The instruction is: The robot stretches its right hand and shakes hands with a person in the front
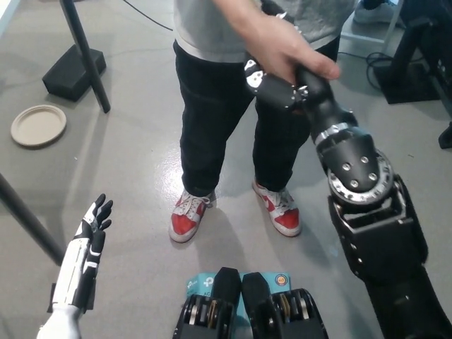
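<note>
- Where the grey floor fills the head view, one person is seen standing on it in front of the robot, dressed in a grey top and dark trousers.
- One black right arm is stretched up from the lower right towards the person.
- Two dark poles are counted: one slanted pole at upper left, with a black base block touching it, and one second pole crossing the left edge.
- Two red-and-white shoes are worn by the person: one shoe at picture left and the other shoe at picture right, set apart on the floor.
- One person's hand is wrapped over the top of the right hand, with the thumb laid along its wrist side.
- The right hand is clasped in that grip; its fingers are open in the person's hand, though they are mostly covered by it.
- One white left hand is held low at lower left, well apart from the person, released and holding nothing, its dark fingertips spread and pointing up.
- One round beige plate lies flat on the floor at far left, beside the slanted pole's foot.
</note>
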Controlling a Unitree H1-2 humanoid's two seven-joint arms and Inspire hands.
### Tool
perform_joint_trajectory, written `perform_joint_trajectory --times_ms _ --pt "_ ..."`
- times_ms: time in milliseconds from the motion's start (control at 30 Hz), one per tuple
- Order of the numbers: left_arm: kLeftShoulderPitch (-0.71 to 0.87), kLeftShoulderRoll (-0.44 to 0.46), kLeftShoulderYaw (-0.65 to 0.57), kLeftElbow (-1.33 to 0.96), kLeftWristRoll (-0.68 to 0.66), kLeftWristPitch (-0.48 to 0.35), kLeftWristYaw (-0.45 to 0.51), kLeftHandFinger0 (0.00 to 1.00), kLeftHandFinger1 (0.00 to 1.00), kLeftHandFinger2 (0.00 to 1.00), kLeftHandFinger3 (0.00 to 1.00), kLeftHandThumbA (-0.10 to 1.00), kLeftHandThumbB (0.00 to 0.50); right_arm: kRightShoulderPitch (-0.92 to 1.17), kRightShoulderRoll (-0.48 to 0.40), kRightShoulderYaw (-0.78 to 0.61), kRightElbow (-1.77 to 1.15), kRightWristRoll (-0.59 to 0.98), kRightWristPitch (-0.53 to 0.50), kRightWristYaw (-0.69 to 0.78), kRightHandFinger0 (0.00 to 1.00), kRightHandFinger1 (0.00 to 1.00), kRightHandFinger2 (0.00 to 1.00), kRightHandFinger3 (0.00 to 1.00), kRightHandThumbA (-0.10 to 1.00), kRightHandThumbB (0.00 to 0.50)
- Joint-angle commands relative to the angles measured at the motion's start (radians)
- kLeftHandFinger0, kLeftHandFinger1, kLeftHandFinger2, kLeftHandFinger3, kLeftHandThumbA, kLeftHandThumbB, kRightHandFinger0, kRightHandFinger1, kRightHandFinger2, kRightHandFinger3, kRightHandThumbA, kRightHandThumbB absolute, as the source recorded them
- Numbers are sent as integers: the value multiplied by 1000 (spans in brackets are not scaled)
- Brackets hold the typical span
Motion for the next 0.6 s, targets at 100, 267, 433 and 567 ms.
perform_joint_trajectory --times_ms 100,267,433,567 --pt "-40 18 -5 -23 9 -8 1 1000 1000 1000 1000 1000 124 -73 8 -34 -540 0 152 60 970 1000 1000 1000 128 266" --pt "-42 21 -8 -15 18 -9 2 1000 1000 1000 1000 1000 151 -65 1 -32 -503 0 152 62 954 1000 1000 1000 66 256" --pt "-43 21 -8 -15 18 -8 2 1000 1000 1000 1000 1000 152 -62 8 -39 -507 -8 152 76 954 1000 1000 1000 65 255" --pt "-46 17 -9 -20 -3 -2 -5 1000 1000 1000 1000 1000 147 -73 -32 -18 -143 -42 145 50 1000 1000 1000 1000 186 261"
